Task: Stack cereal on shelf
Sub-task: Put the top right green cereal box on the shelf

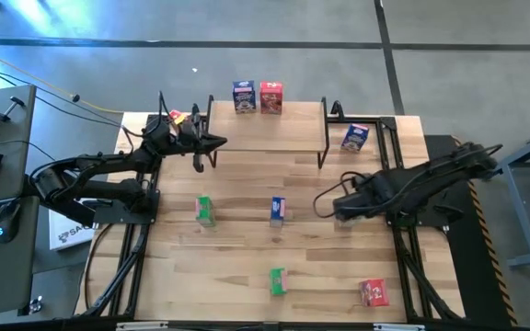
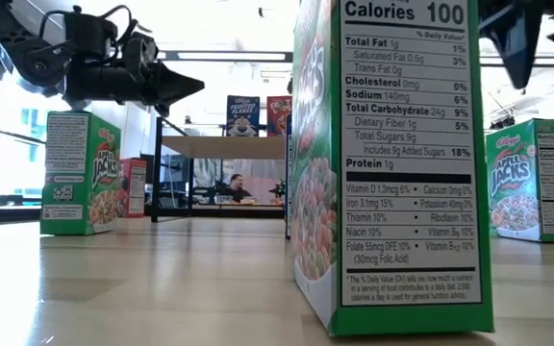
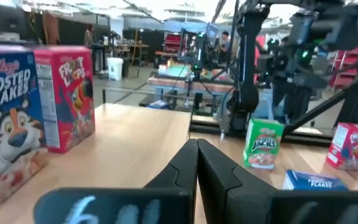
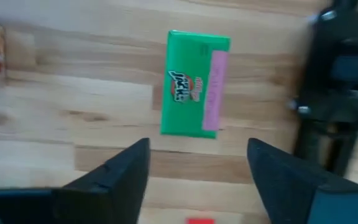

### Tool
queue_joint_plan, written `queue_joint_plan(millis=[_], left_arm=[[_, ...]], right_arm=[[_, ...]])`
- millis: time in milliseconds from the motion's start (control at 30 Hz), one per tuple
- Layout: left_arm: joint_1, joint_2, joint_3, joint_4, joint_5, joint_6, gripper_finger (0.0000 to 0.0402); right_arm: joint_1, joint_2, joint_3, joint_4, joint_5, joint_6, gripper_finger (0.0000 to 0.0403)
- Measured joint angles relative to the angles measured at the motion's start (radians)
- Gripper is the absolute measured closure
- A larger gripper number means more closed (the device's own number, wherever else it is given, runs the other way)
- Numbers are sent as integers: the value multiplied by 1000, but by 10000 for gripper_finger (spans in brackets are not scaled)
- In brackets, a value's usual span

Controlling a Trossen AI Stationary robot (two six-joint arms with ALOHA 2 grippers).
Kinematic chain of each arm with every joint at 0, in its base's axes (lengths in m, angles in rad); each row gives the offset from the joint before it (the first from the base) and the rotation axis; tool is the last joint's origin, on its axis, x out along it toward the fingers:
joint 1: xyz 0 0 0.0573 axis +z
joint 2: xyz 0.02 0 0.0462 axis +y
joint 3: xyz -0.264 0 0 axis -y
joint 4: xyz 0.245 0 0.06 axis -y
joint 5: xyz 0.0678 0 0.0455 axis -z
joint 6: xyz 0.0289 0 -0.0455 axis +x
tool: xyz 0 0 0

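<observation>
The shelf (image 1: pixel 247 136) stands at the table's far side on black legs. A blue cereal box (image 1: pixel 244 97) and a red one (image 1: pixel 271 96) stand upright on its far edge. My left gripper (image 1: pixel 212 142) is shut and hovers over the shelf's left part, just above the top (image 3: pixel 135 143), pointing right. My right gripper (image 1: pixel 325 204) is open above a green box (image 4: pixel 194 84) that stands on the table (image 2: pixel 532 178); its fingers are clear of the box. Other boxes stand on the table: green (image 1: pixel 205 210), blue (image 1: pixel 278 210), green (image 1: pixel 277 280), red (image 1: pixel 373 292), blue (image 1: pixel 355 138).
A small red box (image 1: pixel 178 117) sits by the shelf's left legs. Black frame rails run along both sides of the table (image 1: pixel 247 248). A large green box (image 2: pixel 392 163) fills the low view's front. A person sits in the room beyond (image 2: pixel 234 185).
</observation>
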Motion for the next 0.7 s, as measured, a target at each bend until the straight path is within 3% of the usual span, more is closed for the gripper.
queue_joint_plan(millis=[100,300,567,700], left_arm=[[1,0,0,11,-7,-11,401],[1,0,0,19,-19,-4,401],[29,0,55,52,-17,-73,401],[48,0,81,25,27,-75,401]], right_arm=[[-13,-28,-75,95,9,21,129],[-47,-29,-150,121,5,12,107],[-77,-28,-213,219,5,-3,109],[-77,-28,-229,239,34,7,130]])
